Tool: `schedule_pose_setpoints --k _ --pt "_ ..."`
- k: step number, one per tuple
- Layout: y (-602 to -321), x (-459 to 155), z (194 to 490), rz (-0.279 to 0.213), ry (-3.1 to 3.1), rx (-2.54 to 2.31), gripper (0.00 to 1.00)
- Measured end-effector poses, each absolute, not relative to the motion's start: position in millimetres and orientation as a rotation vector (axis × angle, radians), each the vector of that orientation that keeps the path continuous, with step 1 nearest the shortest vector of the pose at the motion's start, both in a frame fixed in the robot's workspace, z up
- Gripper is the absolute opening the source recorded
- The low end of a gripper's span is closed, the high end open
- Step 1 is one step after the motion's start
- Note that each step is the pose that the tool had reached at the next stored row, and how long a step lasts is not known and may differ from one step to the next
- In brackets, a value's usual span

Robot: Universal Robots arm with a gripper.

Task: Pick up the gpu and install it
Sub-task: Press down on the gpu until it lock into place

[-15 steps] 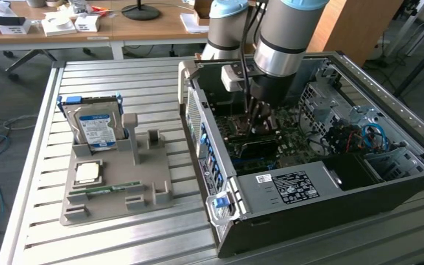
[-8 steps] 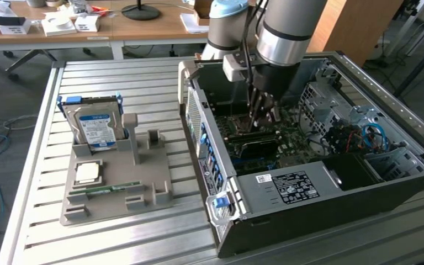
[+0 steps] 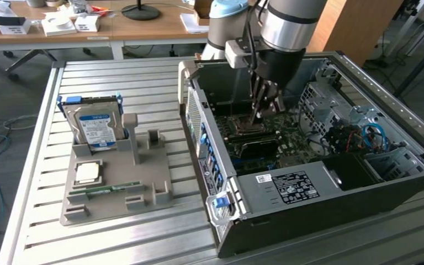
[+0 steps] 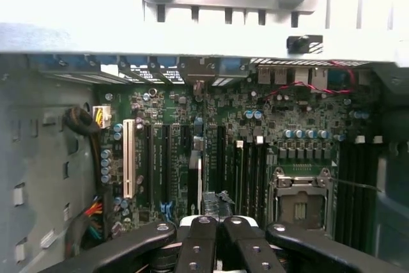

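The black gripper (image 4: 214, 234) is inside the open dark computer case (image 3: 322, 182), fingers together above the green motherboard (image 4: 255, 139). The thin card (apparently the gpu (image 4: 195, 180)) stands edge-on among the slots — insertion looks largely done, seating unconfirmed.

You are in a robotics lab: an open computer case (image 3: 300, 165) on a slatted metal table (image 3: 123, 232), cluttered wooden desks (image 3: 123, 27) behind that case.

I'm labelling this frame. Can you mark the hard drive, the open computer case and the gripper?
hard drive (image 3: 96, 128), exterior view, on its blue label.
computer case (image 3: 289, 186), exterior view, on the stickered inner metal cover.
gripper (image 4: 214, 231), wrist view, between the black fingertips, shut.
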State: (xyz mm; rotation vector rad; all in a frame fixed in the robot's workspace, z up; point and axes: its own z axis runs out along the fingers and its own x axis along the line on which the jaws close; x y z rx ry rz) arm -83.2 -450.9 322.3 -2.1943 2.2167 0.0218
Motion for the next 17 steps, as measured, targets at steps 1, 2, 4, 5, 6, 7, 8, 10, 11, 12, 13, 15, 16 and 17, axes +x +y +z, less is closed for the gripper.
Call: schedule_pose_setpoints --k 1,2,4,5,6,7,8,10,11,12,13,15,16,17 --pt "-451 -83 324 0.022 2.217 -2.194 0.11" --pt "-451 -83 326 0.022 2.217 -2.194 0.11" --pt "-451 -83 328 0.022 2.217 -2.194 0.11" --pt "-451 -83 328 0.022 2.217 -2.194 0.11" --pt "-451 -83 328 0.022 2.217 -2.194 0.11" --pt "-451 -83 328 0.022 2.217 -2.194 0.11" --pt "-451 -83 328 0.022 2.217 -2.194 0.11" --pt "-451 -81 329 0.022 2.217 -2.195 0.11" --pt "-451 -80 329 0.022 2.217 -2.194 0.11" --pt "-451 -78 328 0.022 2.217 -2.194 0.11" --pt "-451 -77 328 0.022 2.217 -2.194 0.11" --pt "-451 -74 328 0.022 2.217 -2.194 0.11" --pt "-451 -72 328 0.022 2.217 -2.194 0.11" --pt "-451 -71 328 0.022 2.217 -2.194 0.11"
